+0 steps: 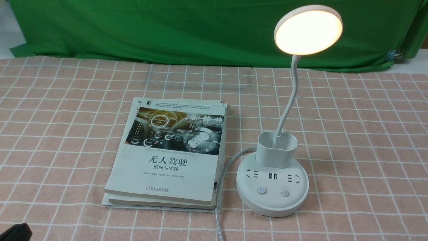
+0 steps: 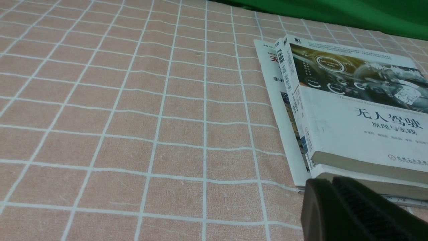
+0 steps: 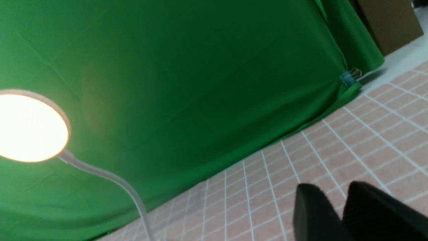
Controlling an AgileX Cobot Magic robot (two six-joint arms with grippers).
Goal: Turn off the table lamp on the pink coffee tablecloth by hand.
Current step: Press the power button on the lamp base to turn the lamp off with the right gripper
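The white table lamp (image 1: 272,192) stands on the pink coffee tablecloth (image 1: 367,134) right of centre. Its disc head (image 1: 308,30) glows, and two buttons (image 1: 261,190) sit at the front of the round base. The lit head also shows in the right wrist view (image 3: 30,127). My right gripper (image 3: 334,189) hangs above the cloth well apart from the lamp, jaws partly open and empty. My left gripper (image 2: 329,180) is shut and empty, raised beside the near corner of the books. Only a black corner of the left arm (image 1: 13,232) shows in the front view.
A stack of white books (image 1: 170,154) lies just left of the lamp base; it also shows in the left wrist view (image 2: 351,110). The lamp's grey cord (image 1: 222,180) runs between books and base toward the front edge. A green backdrop cloth (image 1: 200,30) hangs behind.
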